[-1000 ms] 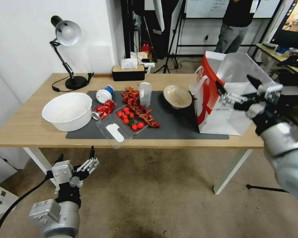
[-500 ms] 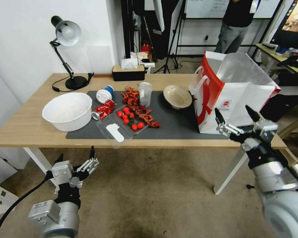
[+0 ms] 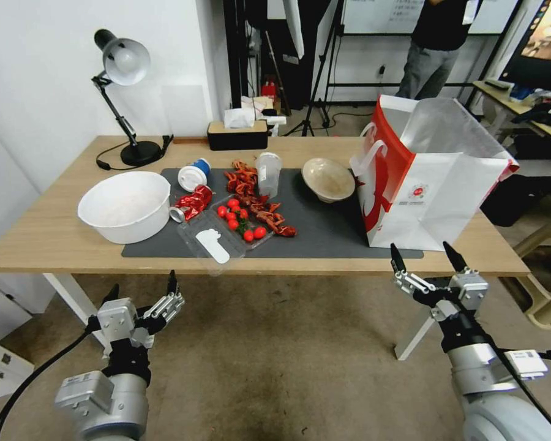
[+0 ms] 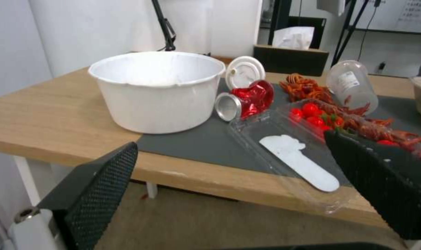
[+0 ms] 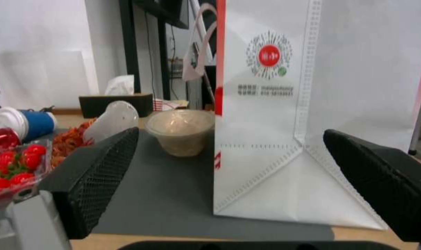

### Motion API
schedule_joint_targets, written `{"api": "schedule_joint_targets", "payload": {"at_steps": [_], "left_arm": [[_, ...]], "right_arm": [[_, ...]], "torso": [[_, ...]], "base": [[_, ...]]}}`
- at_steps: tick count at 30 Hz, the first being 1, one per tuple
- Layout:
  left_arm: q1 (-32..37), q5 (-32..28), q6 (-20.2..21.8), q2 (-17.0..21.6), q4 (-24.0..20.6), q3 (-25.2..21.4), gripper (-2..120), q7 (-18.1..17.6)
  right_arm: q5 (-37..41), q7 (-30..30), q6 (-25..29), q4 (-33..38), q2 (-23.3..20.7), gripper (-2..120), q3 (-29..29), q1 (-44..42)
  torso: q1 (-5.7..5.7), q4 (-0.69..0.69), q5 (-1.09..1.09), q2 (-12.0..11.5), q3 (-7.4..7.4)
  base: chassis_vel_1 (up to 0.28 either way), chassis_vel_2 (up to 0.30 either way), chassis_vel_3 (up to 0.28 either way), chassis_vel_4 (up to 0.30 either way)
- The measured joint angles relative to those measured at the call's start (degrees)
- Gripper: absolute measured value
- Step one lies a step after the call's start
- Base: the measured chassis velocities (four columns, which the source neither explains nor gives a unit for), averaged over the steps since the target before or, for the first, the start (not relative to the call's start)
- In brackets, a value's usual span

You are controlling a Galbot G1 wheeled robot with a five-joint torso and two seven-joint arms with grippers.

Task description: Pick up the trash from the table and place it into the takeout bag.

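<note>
Trash, on the dark mat (image 3: 324,236) at mid-frame of the head view: crushed red can (image 3: 191,203) lying on its side, its silver end touching the white tub (image 3: 125,205) to its left; blue-and-white lidded cup (image 3: 193,174) tipped over just behind the can; clear plastic cup (image 3: 268,174) lying on its side at centre; beige paper bowl (image 3: 328,178) tilted, right of centre, just beside the bag. A clear tray of cherry tomatoes (image 3: 237,220) with open lid sits at the mat's front edge, its lid overhanging the table edge; red crayfish shells (image 3: 256,205) lie scattered between tray and clear plastic cup.

Takeout bag (image 3: 431,177): upright at the mat's right end, white front with small red logo, red side, white handles, mouth open with silvery lining.

Table (image 3: 55,236): light wood, white legs. Desk lamp (image 3: 121,92) at upper left; black tissue box (image 3: 237,135) along the back edge.

Left gripper (image 3: 142,293): lower left of frame, below the table's front edge, jaws spread apart, holding nothing.

Right gripper (image 3: 427,262): lower right, just under the table edge in front of the bag, jaws spread wide, holding nothing.
</note>
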Motion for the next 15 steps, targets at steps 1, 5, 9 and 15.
{"api": "schedule_joint_targets", "payload": {"at_steps": [1, 5, 9, 15], "left_arm": [[0.0, 0.0, 0.0, 0.0, 0.0, 0.0, 100, 0.0], [-0.4, -0.3, 0.1, 0.4, 0.2, -0.2, 100, 0.0], [-0.5, -0.7, 0.2, 0.8, 0.3, -0.4, 100, 0.0], [-0.5, -0.8, 0.2, 1.0, 0.3, -0.4, 100, 0.0]], "right_arm": [[0.0, 0.0, 0.0, 0.0, 0.0, 100, 0.0, 0.0], [-0.5, -0.6, 0.2, -1.2, 0.6, 100, -0.7, -0.3], [-1.0, -1.1, 0.3, -2.0, 1.4, 100, -1.3, -0.6], [-1.5, -1.5, 0.7, -3.5, 1.9, 100, -1.7, -1.0]], "torso": [[0.00, 0.00, 0.00, 0.0, 0.00], [0.00, 0.00, -0.01, 0.0, 0.00], [0.00, 0.00, -0.01, 0.0, 0.00], [-0.01, 0.00, -0.01, 0.0, 0.00]], "base": [[0.000, 0.000, 0.000, 0.000], [0.000, 0.000, 0.000, 0.000], [0.000, 0.000, 0.000, 0.000], [0.000, 0.000, 0.000, 0.000]]}}
